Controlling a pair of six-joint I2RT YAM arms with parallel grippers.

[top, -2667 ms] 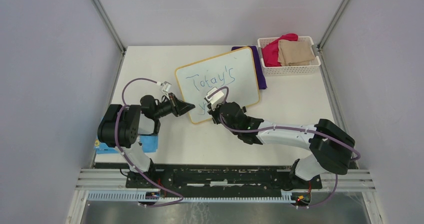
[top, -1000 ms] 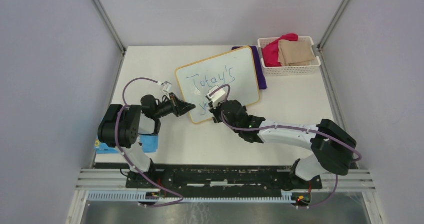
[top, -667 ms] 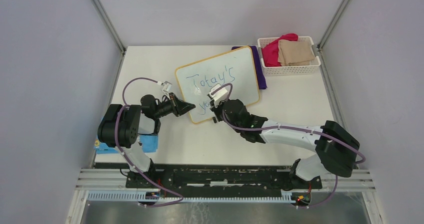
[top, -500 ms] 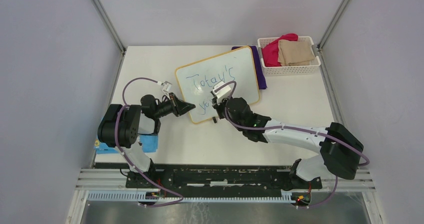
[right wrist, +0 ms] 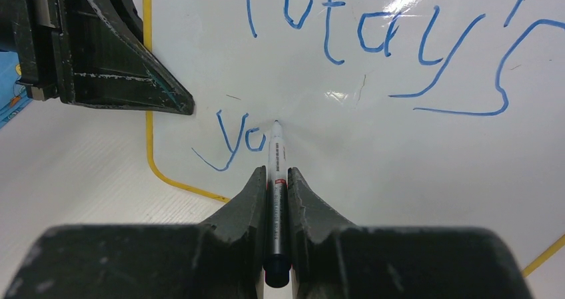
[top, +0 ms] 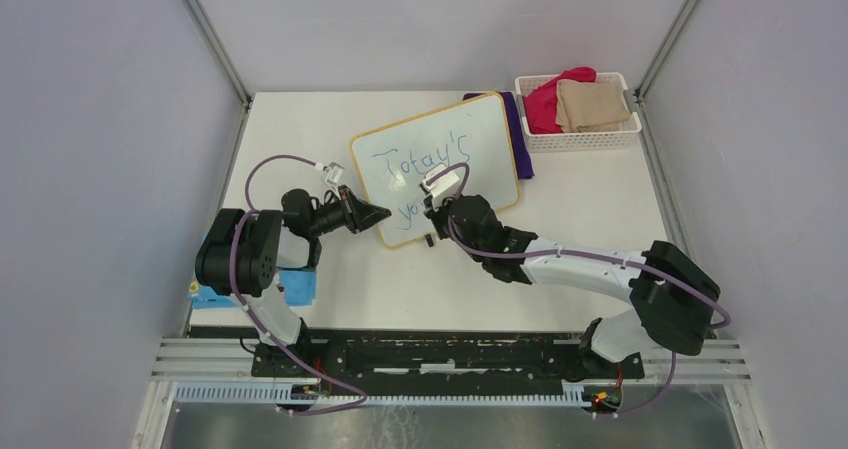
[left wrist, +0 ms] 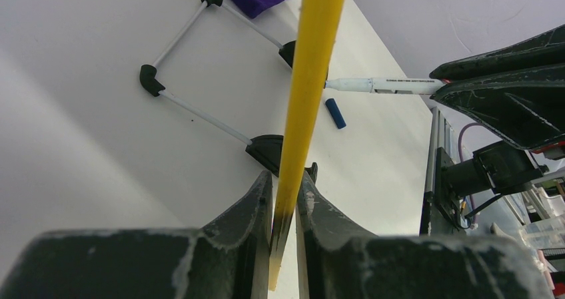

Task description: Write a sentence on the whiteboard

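At the left of the white table [top: 600, 199], the left gripper [left wrist: 284, 186] is clamped on the near-left edge of the flat white rectangular whiteboard [top: 480, 134], which is thinly framed in yellow-tan and lies mid-table. On it runs the blue handwritten sentence [top: 428, 157] (one line, then only "yo"). Just to the right, the right gripper [right wrist: 277, 176] pinches a slim white marker pen [right wrist: 276, 149], its tip touching the board after "yo". At the far right sits a white plastic basket [top: 580, 139] of folded cloths [top: 592, 104].

The white table [top: 330, 129] carries the whiteboard [top: 490, 169] just past its centre, turned askew, with its far right corner over a purple cloth [top: 516, 139] at one o'clock. A white basket [top: 580, 141] sits in the two o'clock corner. A small blue cap [left wrist: 336, 113] lies just off the board's six o'clock edge. A blue object [top: 296, 289], partly hidden, sits at eight o'clock.
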